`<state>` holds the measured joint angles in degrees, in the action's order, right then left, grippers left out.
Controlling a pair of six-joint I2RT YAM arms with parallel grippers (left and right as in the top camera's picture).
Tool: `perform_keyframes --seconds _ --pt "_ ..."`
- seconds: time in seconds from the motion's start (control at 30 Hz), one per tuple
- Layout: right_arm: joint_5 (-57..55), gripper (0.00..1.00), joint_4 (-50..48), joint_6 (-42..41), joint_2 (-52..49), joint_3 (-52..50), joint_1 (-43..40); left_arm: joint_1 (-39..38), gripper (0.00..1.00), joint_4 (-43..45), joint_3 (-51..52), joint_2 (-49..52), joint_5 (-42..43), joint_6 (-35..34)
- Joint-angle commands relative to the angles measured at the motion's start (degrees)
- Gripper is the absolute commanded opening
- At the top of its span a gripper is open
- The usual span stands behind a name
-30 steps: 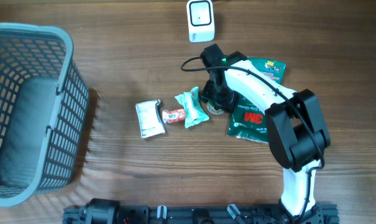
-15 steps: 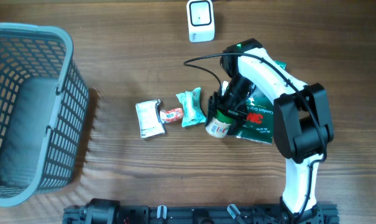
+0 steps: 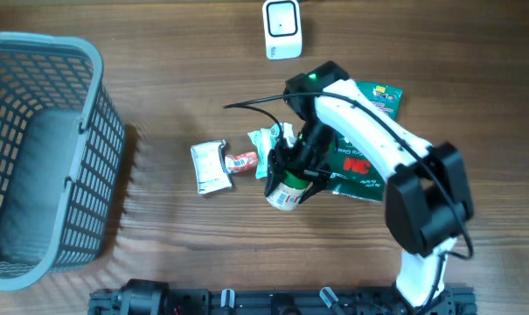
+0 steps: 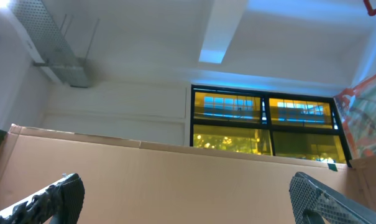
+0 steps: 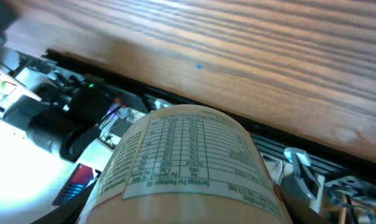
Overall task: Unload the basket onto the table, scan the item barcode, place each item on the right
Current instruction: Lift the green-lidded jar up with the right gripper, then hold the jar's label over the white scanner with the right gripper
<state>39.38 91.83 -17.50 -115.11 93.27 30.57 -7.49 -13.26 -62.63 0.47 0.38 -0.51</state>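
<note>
Though gripped and lifted, not yet scanned. Has left gripper (image 4: pixel 188 193) gaping wide, empty, aimed upward. Holds tub (image 3: pixel 286 194) tilted in right gripper (image 3: pixel 288 175), jaws closed round it, above middle of table (image 3: pixel 177 254). Shows nutrition panel (image 5: pixel 188 152) on tub, print too fine to read. Reads "3M" on green packet (image 3: pixel 356 166) beyond. Leaves the scan itself, at scanner (image 3: pixel 282 29) by far edge.
</note>
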Motion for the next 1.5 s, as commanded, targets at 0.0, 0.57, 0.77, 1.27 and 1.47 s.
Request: perform_keyframes --seconds 0.0,0.57,0.77,1.27,1.47 --pt "-9.22 0.56 -3.34 -3.1 5.55 3.72 -0.55 0.37 1.0 -2.29 -0.22 -0.15 -1.18 0.04" --pt "-59.47 0.55 -65.44 3.74 4.9 6.45 -0.52 0.22 1.0 -15.89 30.93 0.02 3.23 0.04" --pt "-59.95 0.56 -88.54 13.6 -5.51 6.45 -0.59 0.22 1.0 -17.86 30.93 0.02 3.26 0.55" --pt "-59.39 0.53 -98.71 7.85 -13.03 6.54 -4.26 0.22 1.0 -14.38 45.55 0.02 3.23 6.05" --pt "-59.39 0.55 -77.55 1.75 -0.07 6.54 -9.7 0.22 1.0 -16.83 45.55 0.02 3.23 6.08"
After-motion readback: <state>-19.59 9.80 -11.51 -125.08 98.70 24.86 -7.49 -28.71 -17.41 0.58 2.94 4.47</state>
